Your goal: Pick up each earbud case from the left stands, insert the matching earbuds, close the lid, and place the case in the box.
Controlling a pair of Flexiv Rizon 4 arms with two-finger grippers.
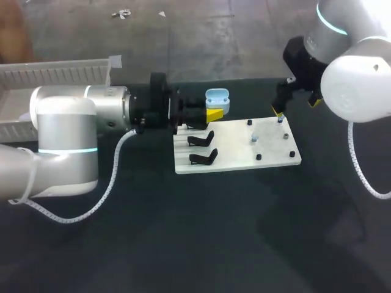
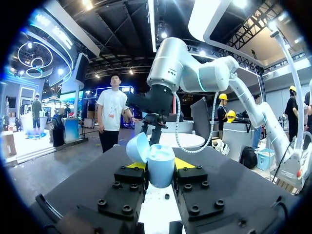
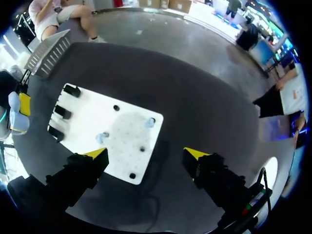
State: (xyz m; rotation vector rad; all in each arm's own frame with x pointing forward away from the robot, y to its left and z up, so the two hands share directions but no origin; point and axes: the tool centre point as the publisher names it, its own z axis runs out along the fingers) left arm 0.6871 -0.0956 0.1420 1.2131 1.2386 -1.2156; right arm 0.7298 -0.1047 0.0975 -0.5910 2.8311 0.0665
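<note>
A light blue earbud case (image 1: 217, 97) with its lid open is held upright in my left gripper (image 1: 209, 114), just beyond the far left corner of the white board (image 1: 238, 160). In the left wrist view the case (image 2: 160, 165) sits between the yellow fingertips (image 2: 185, 163), which touch it from both sides. My left gripper (image 2: 160, 171) is shut on it. Two small earbuds (image 1: 255, 139) stand on pegs on the board. My right gripper (image 1: 295, 105) hangs open above the board's far right corner. In its wrist view the right gripper (image 3: 146, 154) is over the board (image 3: 126, 141), with an earbud (image 3: 150, 122) ahead of it.
Black stands (image 1: 202, 140) line the board's left side; all of them are empty. Small black pegs (image 1: 292, 154) dot its right half. A white ribbed box (image 1: 61, 71) lies at the back left behind my left arm. Dark table surface (image 1: 232, 238) stretches in front.
</note>
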